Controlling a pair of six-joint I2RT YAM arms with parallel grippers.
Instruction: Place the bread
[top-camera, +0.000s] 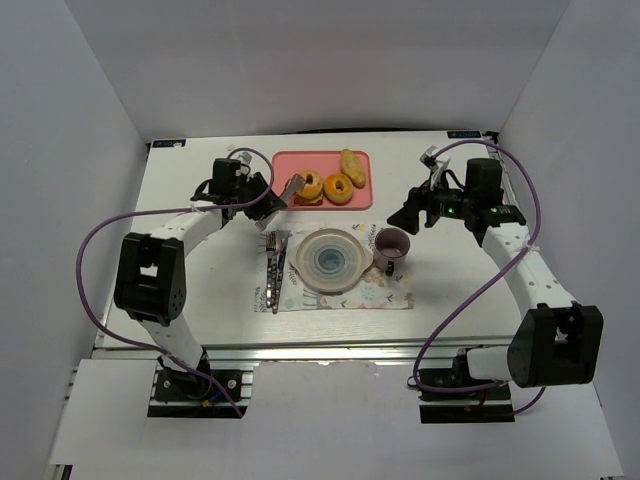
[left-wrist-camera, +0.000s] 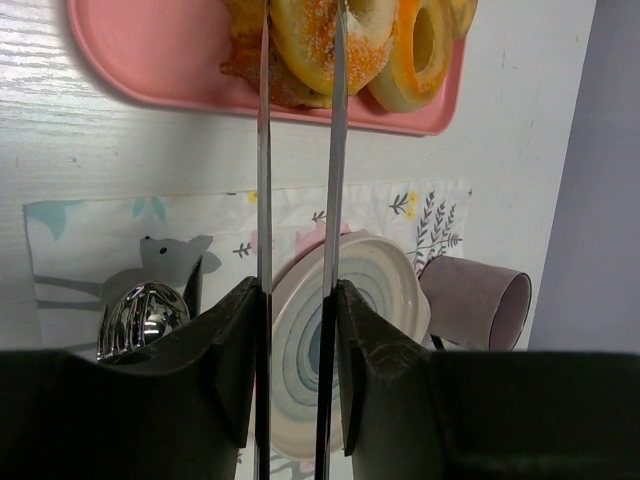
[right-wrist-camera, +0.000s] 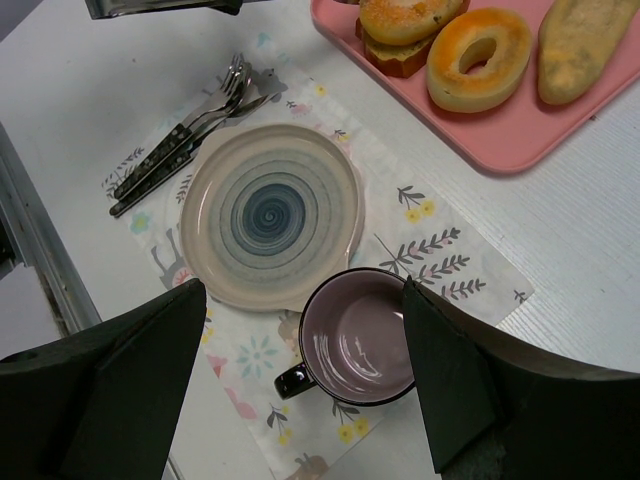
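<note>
Three breads lie on a pink tray (top-camera: 285, 160) at the back: a sugared donut (top-camera: 309, 185) on a brown slice, a ring donut (top-camera: 339, 188) and a long roll (top-camera: 352, 163). My left gripper (top-camera: 262, 200) is shut on metal tongs (top-camera: 292, 188). In the left wrist view the two tong blades (left-wrist-camera: 263, 150) reach up to the tray (left-wrist-camera: 150, 60) and close on either side of the sugared donut (left-wrist-camera: 305, 45). My right gripper (right-wrist-camera: 305, 380) hangs open above the purple mug (right-wrist-camera: 355, 335), holding nothing.
A striped plate (top-camera: 330, 260) sits on a patterned placemat (top-camera: 385, 298) in front of the tray. The purple mug (top-camera: 391, 246) stands at the plate's right, and a fork, knife and spoon (top-camera: 273, 270) lie at its left. White walls surround the table.
</note>
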